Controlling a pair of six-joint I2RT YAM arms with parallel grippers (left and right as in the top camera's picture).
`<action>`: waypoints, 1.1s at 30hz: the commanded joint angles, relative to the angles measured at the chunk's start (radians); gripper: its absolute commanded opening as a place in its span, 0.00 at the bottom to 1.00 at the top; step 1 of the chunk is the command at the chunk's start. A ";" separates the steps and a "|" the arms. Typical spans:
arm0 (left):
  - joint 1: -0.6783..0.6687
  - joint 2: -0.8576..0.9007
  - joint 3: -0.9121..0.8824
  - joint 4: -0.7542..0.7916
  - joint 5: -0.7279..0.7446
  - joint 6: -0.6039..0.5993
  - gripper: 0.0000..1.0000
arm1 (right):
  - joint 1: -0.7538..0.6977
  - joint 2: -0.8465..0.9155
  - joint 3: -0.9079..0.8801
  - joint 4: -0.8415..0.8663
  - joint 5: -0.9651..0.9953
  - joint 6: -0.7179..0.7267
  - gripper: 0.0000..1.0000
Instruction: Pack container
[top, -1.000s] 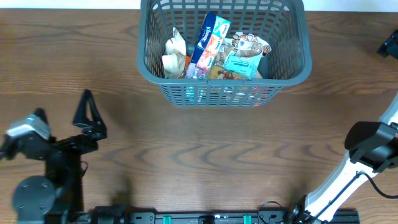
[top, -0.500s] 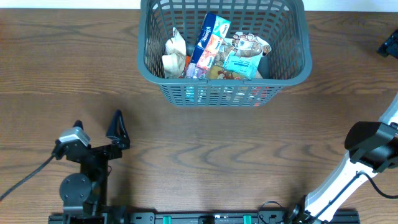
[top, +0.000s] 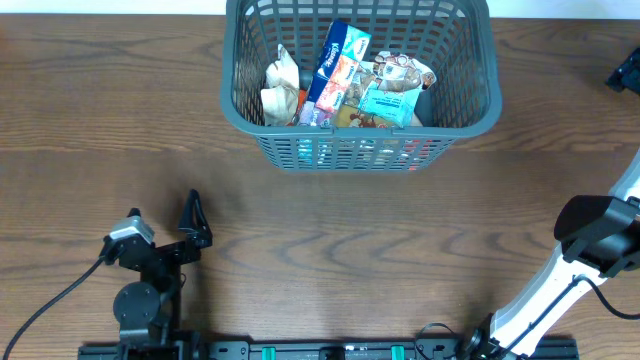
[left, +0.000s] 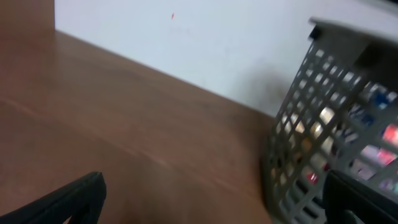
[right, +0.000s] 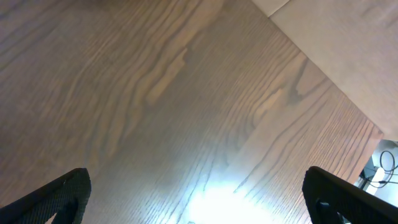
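Currently: container (top: 350, 150), far centre of table (top: 100, 100), holding several snack packets. Blue pack (top: 338, 60) stands on edge, teal pouch (top: 388, 100) and cream wrapper (top: 280, 85) lean against it, probably as dropped. Print on all is too small to read. Left gripper (left: 211, 202): fingers wide apart, empty, raised over the near-left edge, facing the container. Right gripper (right: 202, 199): fingers apart, empty, over bare wood. No loose packets in view; packing looks complete, right arm still, left arm still being lowered.
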 joint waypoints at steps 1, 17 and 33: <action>0.005 -0.010 -0.010 -0.020 0.011 0.017 0.98 | -0.002 -0.010 -0.001 -0.001 0.011 0.014 0.99; 0.005 -0.010 -0.011 -0.168 0.021 0.017 0.98 | -0.002 -0.010 -0.001 -0.001 0.011 0.014 0.99; 0.005 -0.008 -0.011 -0.168 0.021 0.017 0.98 | -0.002 -0.010 -0.001 -0.001 0.011 0.014 0.99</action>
